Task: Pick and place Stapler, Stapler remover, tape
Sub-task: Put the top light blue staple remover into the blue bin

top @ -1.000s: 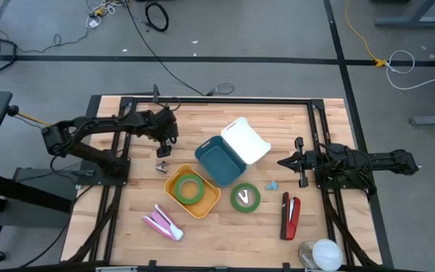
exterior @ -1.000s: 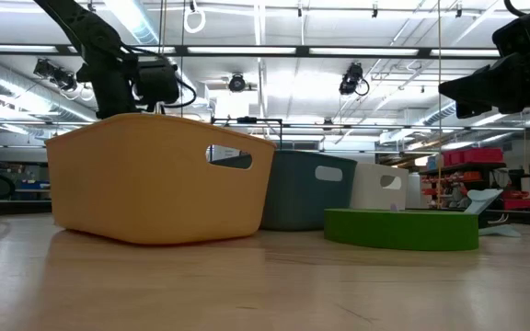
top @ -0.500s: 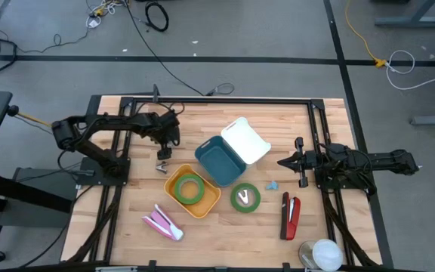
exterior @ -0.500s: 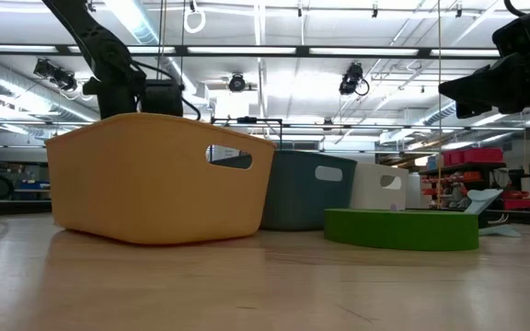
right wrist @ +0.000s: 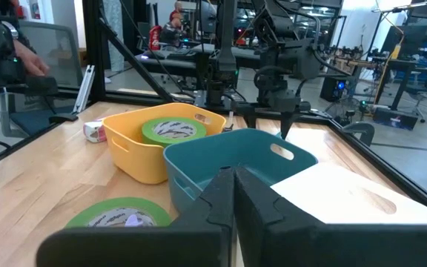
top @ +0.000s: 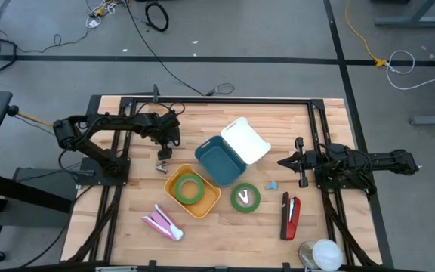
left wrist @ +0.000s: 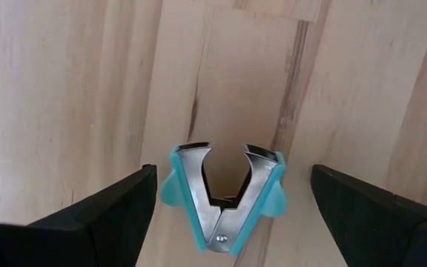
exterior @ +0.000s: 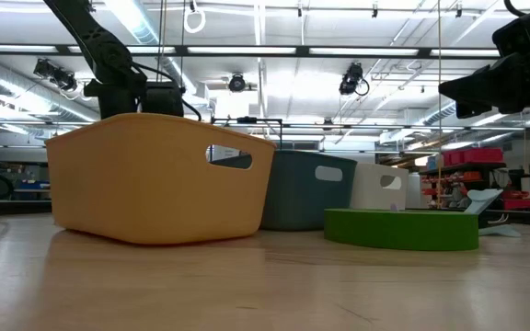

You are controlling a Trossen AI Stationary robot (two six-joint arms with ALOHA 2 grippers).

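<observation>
A teal staple remover with metal claws lies flat on the wood, also visible in the high view as the staple remover. My left gripper hovers over it, open, one finger on each side and clear of it; in the high view the left gripper sits just beyond it. A green tape roll lies in the yellow bin. The red stapler rests on the table to the right. My right gripper waits shut at the right side.
A teal bin and a white bin stand mid-table. A second green tape roll, a small blue piece, a pink stapler and a white roll lie nearer. In the low view the yellow bin hides the left fingers.
My left gripper has come down a little over the staple remover, as the low view shows, and has then kept still. The staple remover and the other things have stayed in place.
</observation>
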